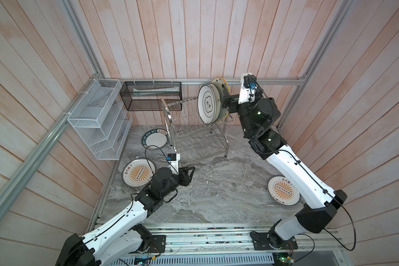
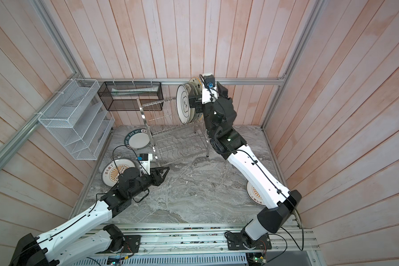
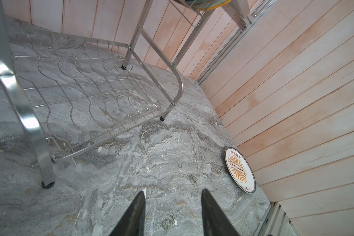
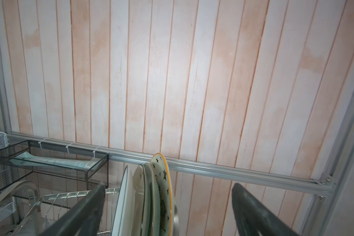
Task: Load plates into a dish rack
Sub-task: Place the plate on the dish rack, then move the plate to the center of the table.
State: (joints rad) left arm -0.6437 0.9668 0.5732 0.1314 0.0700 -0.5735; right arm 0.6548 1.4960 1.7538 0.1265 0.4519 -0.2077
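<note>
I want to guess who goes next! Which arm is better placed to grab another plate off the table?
Probably left: the left gripper hangs low, open and empty near a sunburst plate, while the right gripper is high up, open around the racked plates.

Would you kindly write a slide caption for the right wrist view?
Open right gripper framing plates standing on edge in the dish rack.

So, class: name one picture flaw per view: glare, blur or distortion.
In both top views, wall planks splay, lens distortion; left wrist view: glare on the dish rack leg; right wrist view: right gripper's fingers blurred.
</note>
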